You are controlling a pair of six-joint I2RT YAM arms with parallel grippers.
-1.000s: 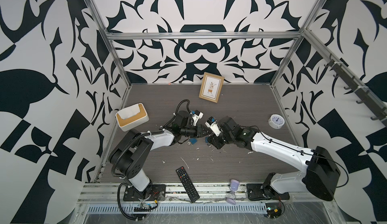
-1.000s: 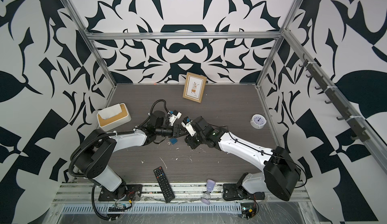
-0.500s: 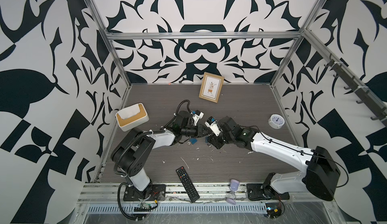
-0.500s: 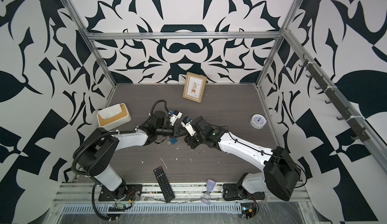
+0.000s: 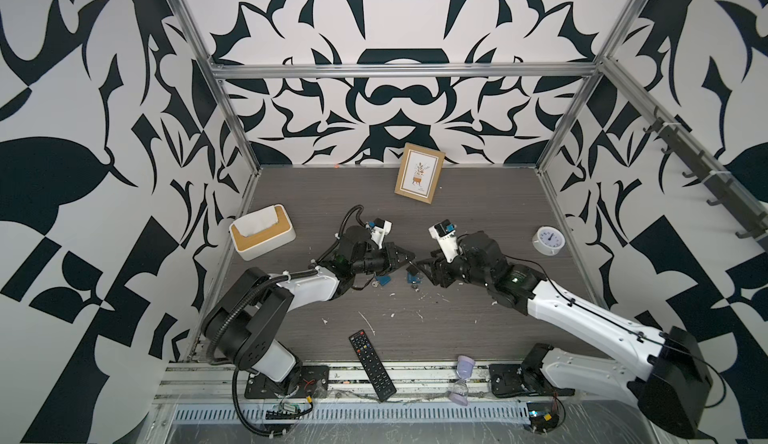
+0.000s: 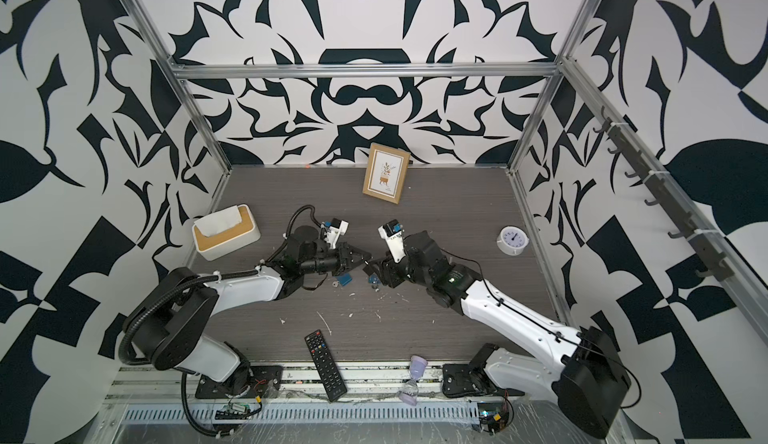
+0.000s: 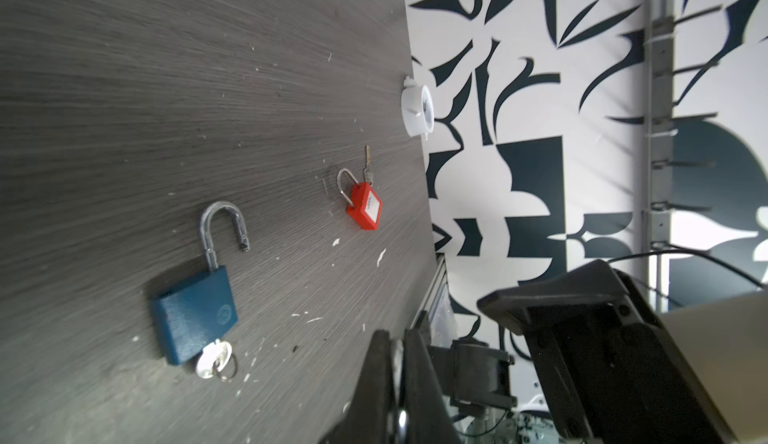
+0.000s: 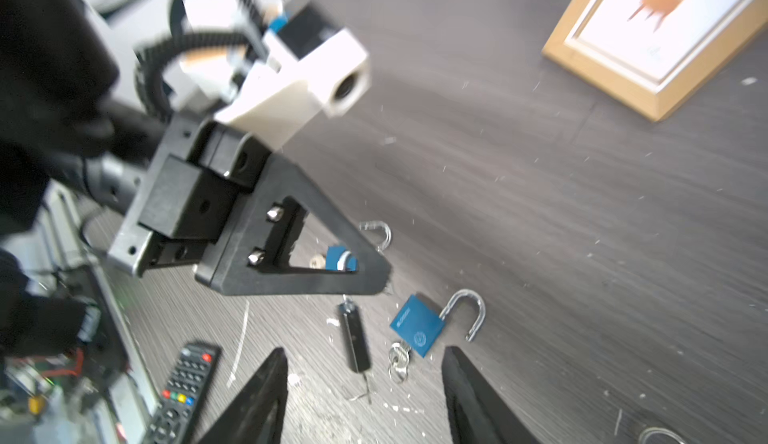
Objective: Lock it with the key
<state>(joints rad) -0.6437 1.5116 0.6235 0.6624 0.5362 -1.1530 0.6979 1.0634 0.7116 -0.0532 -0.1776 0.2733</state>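
Note:
My left gripper [image 5: 409,260] [image 7: 397,340] is shut, and a thin pale sliver that looks like the key shows between its fingers. In the right wrist view a narrow black lock [image 8: 355,340] hangs just under the left fingertips [image 8: 380,276], joined to them by a small metal piece. My right gripper [image 5: 424,266] [image 8: 365,354] faces it from close by. Its jaws stand open on either side of the black lock without touching it. A blue padlock [image 8: 415,330] [image 7: 191,317] lies on the table with its shackle open and a key [image 7: 214,361] in its base.
A second blue padlock [image 5: 384,281] lies under the left gripper. A red padlock [image 7: 365,207] lies nearer the white clock [image 5: 548,239]. A tissue box [image 5: 262,232], a picture frame [image 5: 419,172], a remote [image 5: 372,359] and white scraps are also on the table.
My right gripper's jaws have opened and let go of the lock. My left gripper has shut. My right arm has risen and drawn back a little to the right; my left has moved only a little.

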